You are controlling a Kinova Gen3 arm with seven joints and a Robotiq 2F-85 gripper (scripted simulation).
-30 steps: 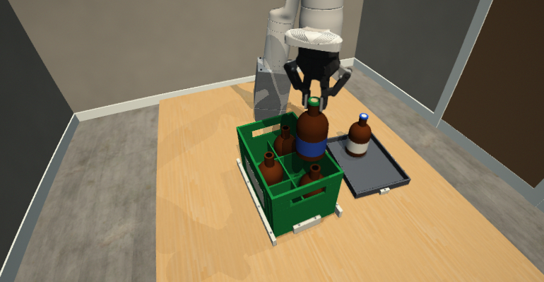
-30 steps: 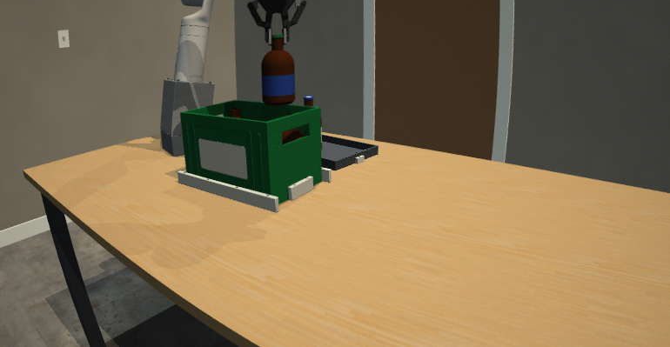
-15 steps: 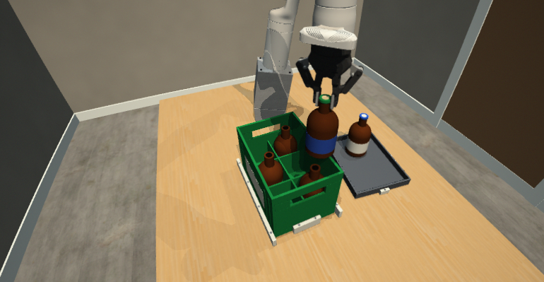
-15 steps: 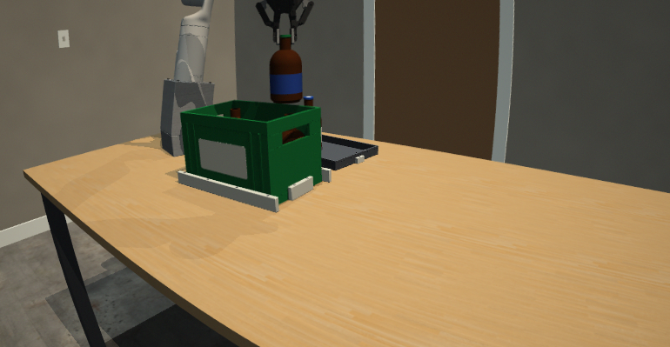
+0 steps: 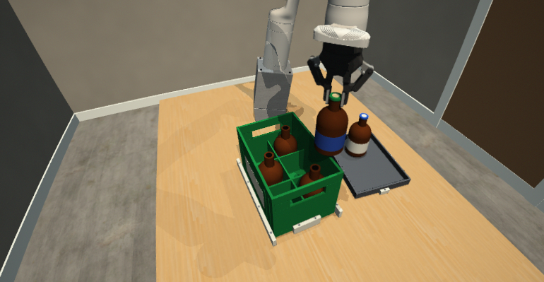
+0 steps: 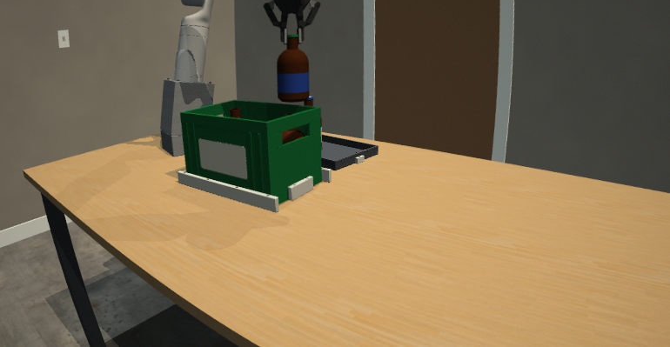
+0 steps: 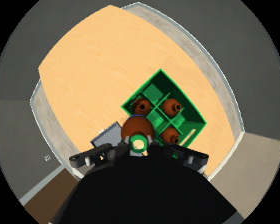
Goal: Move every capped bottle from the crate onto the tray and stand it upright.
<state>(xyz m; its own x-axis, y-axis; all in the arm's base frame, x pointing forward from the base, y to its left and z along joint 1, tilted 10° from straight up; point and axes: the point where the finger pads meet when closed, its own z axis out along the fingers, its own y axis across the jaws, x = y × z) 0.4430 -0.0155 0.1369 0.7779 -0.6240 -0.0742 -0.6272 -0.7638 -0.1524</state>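
Note:
My gripper (image 5: 335, 97) (image 6: 292, 37) (image 7: 138, 141) is shut on the neck of a brown bottle (image 5: 331, 124) (image 6: 293, 63) (image 7: 136, 128) with a green cap and a blue label. The bottle hangs upright in the air, above the crate's tray-side wall. The green crate (image 5: 308, 212) (image 6: 295, 166) (image 7: 183, 146) holds three open brown bottles (image 5: 285, 143) (image 5: 270, 172) (image 5: 314, 172). A brown bottle (image 5: 358, 138) with a blue cap and white label stands upright on the dark tray (image 5: 375, 169) (image 6: 342, 151) (image 7: 107, 136), near its far end.
Pale stop strips (image 5: 256, 200) (image 6: 224, 190) lie along the crate's foot, with a short block (image 5: 306, 224) (image 6: 300, 188) at its near end. A small block (image 5: 384, 191) (image 6: 359, 158) touches the tray's near edge. The arm's grey base (image 5: 270, 91) (image 6: 173, 115) stands behind the crate.

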